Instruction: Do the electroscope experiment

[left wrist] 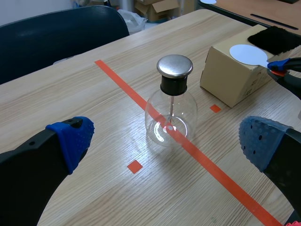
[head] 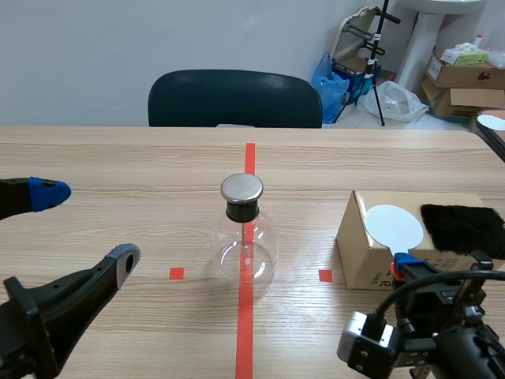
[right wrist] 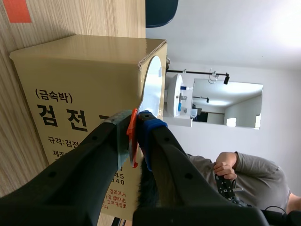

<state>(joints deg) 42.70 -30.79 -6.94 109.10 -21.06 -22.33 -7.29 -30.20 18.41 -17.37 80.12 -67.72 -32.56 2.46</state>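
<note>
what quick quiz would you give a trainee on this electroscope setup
1. True or false: the clear glass flask with a round metal cap stands on the long orange-red tape line.
2. What does the right gripper hold? A the black fur cloth; B the flat white disc with an orange handle; C nothing.
3. Fill in: the left gripper is ___ (open or shut).
Key: 1 true; 2 B; 3 open.

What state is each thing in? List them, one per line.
Box: closed.
Flask: upright, capped, not held.
White disc: lying on the box, handle clamped.
Black fur: lying on the box, untouched.
Left gripper: open, holding nothing.
Right gripper: shut on the white disc's handle.
</note>
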